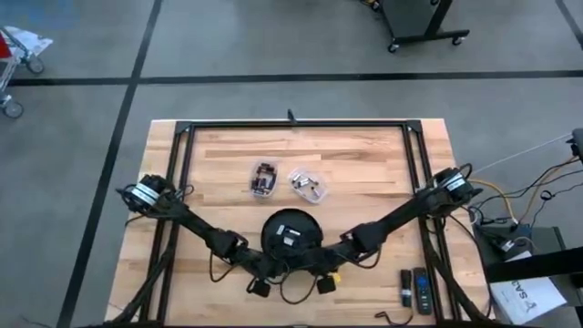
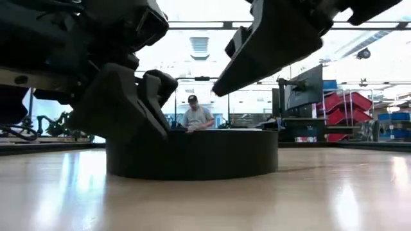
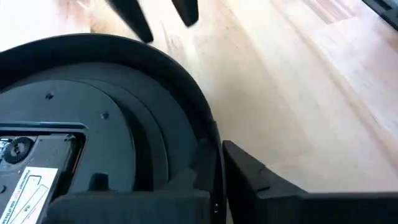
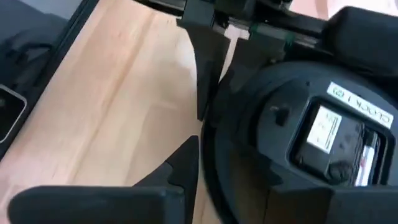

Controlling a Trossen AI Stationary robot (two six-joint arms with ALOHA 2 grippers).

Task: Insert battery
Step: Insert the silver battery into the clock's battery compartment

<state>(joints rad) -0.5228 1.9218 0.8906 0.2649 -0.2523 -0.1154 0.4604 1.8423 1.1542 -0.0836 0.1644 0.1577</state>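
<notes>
My left gripper [image 1: 258, 288] clamps the near rim of the round black device [image 1: 292, 233], centre table. Its battery bay [image 4: 339, 143] looks occupied, so insertion seems done; releasing remains. Two clear tubs [image 1: 309, 185] lie beyond.

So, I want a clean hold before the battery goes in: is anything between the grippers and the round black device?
Nothing visible. The left gripper and right gripper are already at the round black device's near rim. The two small items lie beyond it, apart.
</notes>
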